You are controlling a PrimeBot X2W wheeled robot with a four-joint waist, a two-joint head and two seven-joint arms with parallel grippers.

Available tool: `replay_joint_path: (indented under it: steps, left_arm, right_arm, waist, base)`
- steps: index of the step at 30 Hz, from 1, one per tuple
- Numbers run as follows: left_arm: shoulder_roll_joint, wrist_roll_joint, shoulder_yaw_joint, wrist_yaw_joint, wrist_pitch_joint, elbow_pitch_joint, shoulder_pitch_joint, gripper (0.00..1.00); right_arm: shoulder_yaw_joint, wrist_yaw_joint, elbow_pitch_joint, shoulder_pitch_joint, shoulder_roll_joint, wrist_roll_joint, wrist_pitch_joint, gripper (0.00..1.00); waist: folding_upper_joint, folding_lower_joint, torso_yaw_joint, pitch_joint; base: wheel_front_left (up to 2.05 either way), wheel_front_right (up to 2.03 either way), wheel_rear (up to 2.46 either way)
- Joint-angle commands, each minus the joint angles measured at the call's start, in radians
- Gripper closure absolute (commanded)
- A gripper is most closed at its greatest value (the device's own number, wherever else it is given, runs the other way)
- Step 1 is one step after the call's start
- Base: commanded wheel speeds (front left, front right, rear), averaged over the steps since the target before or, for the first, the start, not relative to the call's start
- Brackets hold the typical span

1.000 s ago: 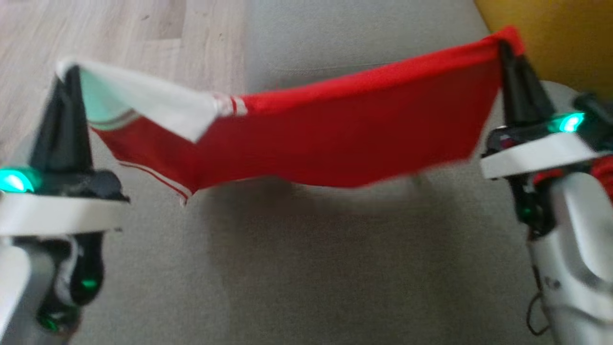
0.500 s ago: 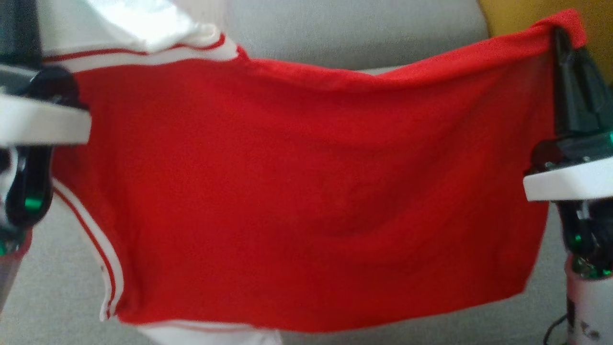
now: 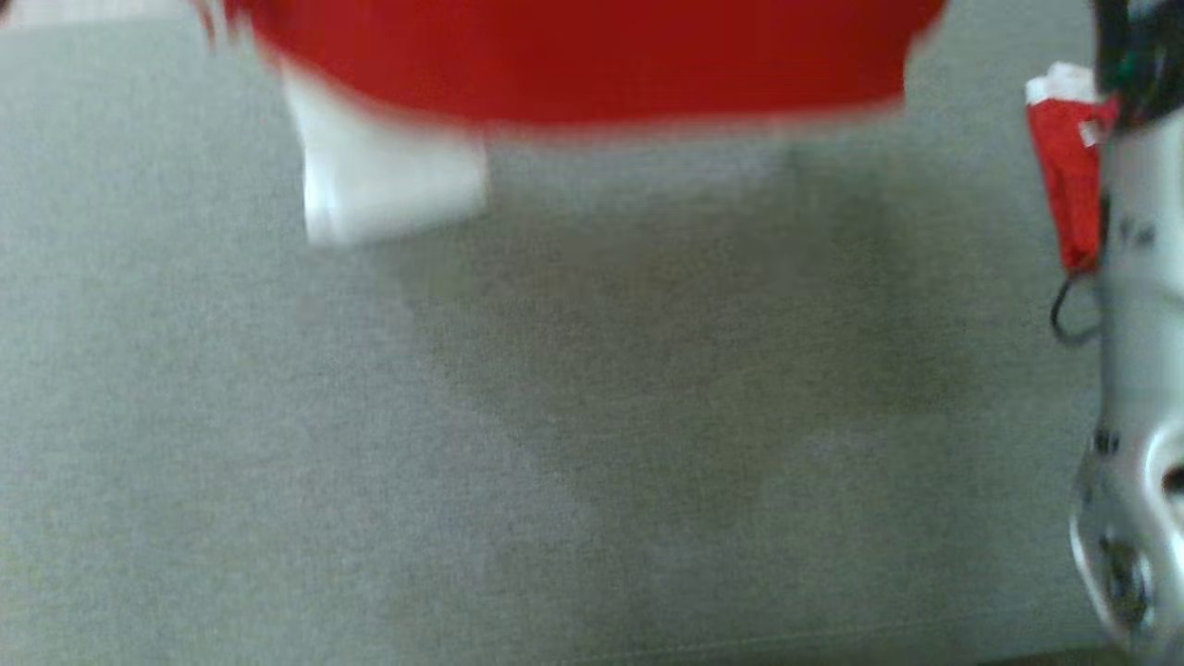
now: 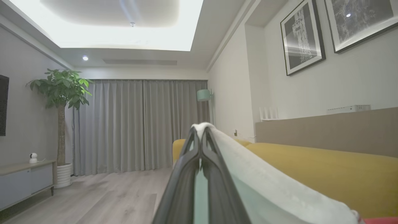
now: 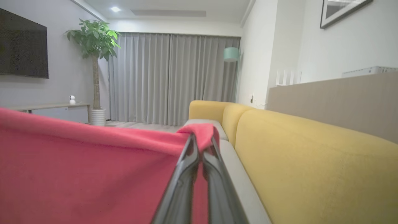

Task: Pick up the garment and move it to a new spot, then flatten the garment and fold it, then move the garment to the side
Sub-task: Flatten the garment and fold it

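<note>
The garment (image 3: 573, 55) is red with white trim and hangs spread in the air between both arms. In the head view its blurred lower hem runs along the top edge, with a white sleeve (image 3: 393, 185) dangling above the grey seat cushion (image 3: 555, 416). In the left wrist view my left gripper (image 4: 201, 140) is shut on the garment's white edge (image 4: 264, 186). In the right wrist view my right gripper (image 5: 201, 140) is shut on a red corner of the garment (image 5: 77, 171). My pale right forearm (image 3: 1133, 370) stands at the head view's right edge.
A yellow sofa back (image 5: 311, 155) runs along the right of the seat. Beyond lie a wooden floor (image 4: 108, 199), a potted plant (image 5: 94, 62), a low cabinet (image 4: 25, 183) and grey curtains (image 4: 140, 124). A red and white scrap (image 3: 1068, 176) hangs by the right forearm.
The left gripper rose with the garment, which spread out to hang full length. The head picture has since shifted, so the garment's hem now sits at the top and the grippers have left it.
</note>
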Motion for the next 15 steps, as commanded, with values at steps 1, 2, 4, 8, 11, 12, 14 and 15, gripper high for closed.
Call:
replay_joint_path:
  steps: [1, 2, 4, 8, 11, 12, 14, 15]
  left_arm:
    - [0.028, 0.018, 0.037, -0.01, -0.033, 0.01, -0.091, 1.0]
    - [0.01, 0.024, 0.033, -0.018, -0.055, 0.046, -0.123, 1.0]
    - [-0.032, 0.022, 0.026, -0.034, -0.097, 0.105, -0.166, 1.0]
    - [-0.115, 0.003, -0.016, -0.086, -0.164, 0.194, -0.147, 1.0]
    - [-0.153, -0.013, -0.04, -0.106, -0.196, 0.214, -0.086, 1.0]
    - [-0.163, -0.018, -0.044, -0.111, -0.208, 0.217, -0.062, 1.0]
    - [-0.176, -0.029, -0.053, -0.118, -0.229, 0.218, -0.014, 1.0]
    - [-0.182, -0.034, -0.056, -0.121, -0.239, 0.218, 0.011, 1.0]
  right_arm:
    - [0.001, 0.007, 0.012, -0.073, 0.024, -0.025, -0.032, 1.0]
    - [-0.006, 0.007, 0.065, -0.118, 0.029, -0.05, -0.055, 1.0]
    - [-0.026, 0.007, 0.159, -0.191, 0.036, -0.093, -0.097, 1.0]
    - [-0.049, 0.007, 0.358, -0.264, 0.032, -0.21, -0.182, 1.0]
    - [-0.08, 0.007, 0.454, -0.251, 0.032, -0.246, -0.232, 1.0]
    - [-0.089, 0.007, 0.484, -0.243, 0.031, -0.258, -0.247, 1.0]
    - [-0.111, 0.007, 0.537, -0.227, 0.031, -0.274, -0.272, 1.0]
    - [-0.122, 0.007, 0.562, -0.216, 0.031, -0.28, -0.283, 1.0]
  waist:
    - [0.0, -0.0005, 0.011, 0.047]
    - [0.0, -0.0005, 0.017, 0.056]
    - [0.0, -0.0005, 0.038, 0.076]
    - [0.0, -0.0005, 0.097, 0.133]
    - [0.0, -0.0005, 0.127, 0.17]
    - [0.0, -0.0005, 0.133, 0.181]
    - [0.0, -0.0005, 0.141, 0.202]
    - [0.0, -0.0005, 0.144, 0.21]
  base:
    - [0.0, 0.0, 0.0]
    - [0.0, 0.0, 0.0]
    - [0.0, 0.0, 0.0]
    - [0.0, 0.0, 0.0]
    - [0.0, 0.0, 0.0]
    - [0.0, 0.0, 0.0]
    - [0.0, 0.0, 0.0]
    - [0.0, 0.0, 0.0]
